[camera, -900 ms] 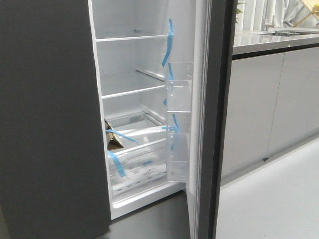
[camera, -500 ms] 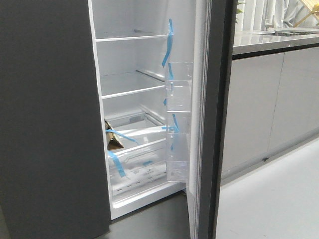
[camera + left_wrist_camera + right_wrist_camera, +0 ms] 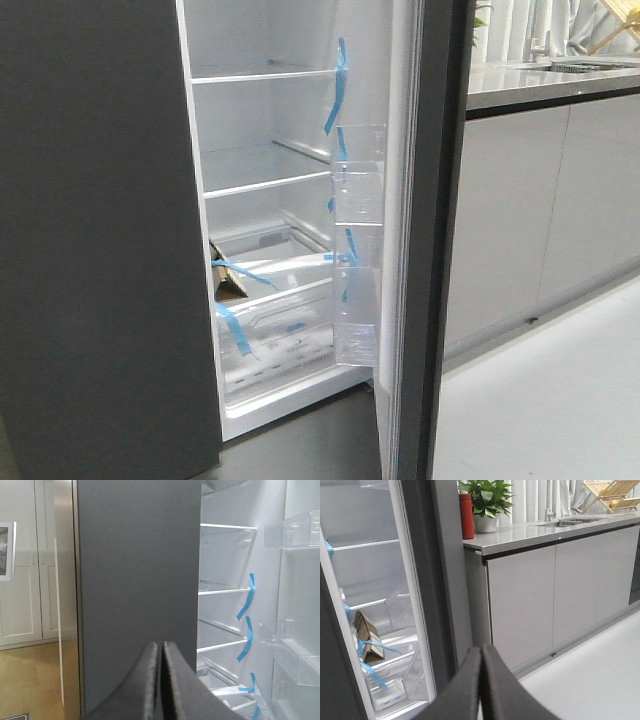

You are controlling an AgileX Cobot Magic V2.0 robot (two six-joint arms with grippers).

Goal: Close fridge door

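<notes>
The fridge door (image 3: 430, 240) stood open, seen almost edge-on in the front view, its dark grey edge rising between the white inside of the fridge (image 3: 260, 120) and the light grey cabinets (image 3: 540, 210). On its white inner side two clear plastic bins (image 3: 358, 175) could be counted in the front view, one above the other, with blue tape strips (image 3: 340, 85) near them. Inside the fridge two white shelves (image 3: 265, 75) were visible, and below them two clear drawers (image 3: 275, 345), each crossed by blue tape. One small brown cardboard piece (image 3: 228, 280) lay at the left of the upper drawer. A plain dark grey panel (image 3: 95, 240) filled the left part of the front view.

No arm appeared in the front view. In the left wrist view the left gripper (image 3: 160, 680) had its two fingers pressed together, holding nothing, in front of the dark grey panel (image 3: 135, 580). In the right wrist view the right gripper (image 3: 481, 680) also had both fingers pressed together and empty, apart from the door's edge (image 3: 440, 570).

On the counter (image 3: 545, 530) beside the fridge stood one red bottle (image 3: 466, 516) and, just beside it, one green plant in a white pot (image 3: 486, 500). One wooden rack (image 3: 615, 492) stood farther along the counter. Two cabinet fronts (image 3: 520, 605) showed clearly under the counter in the right wrist view.
</notes>
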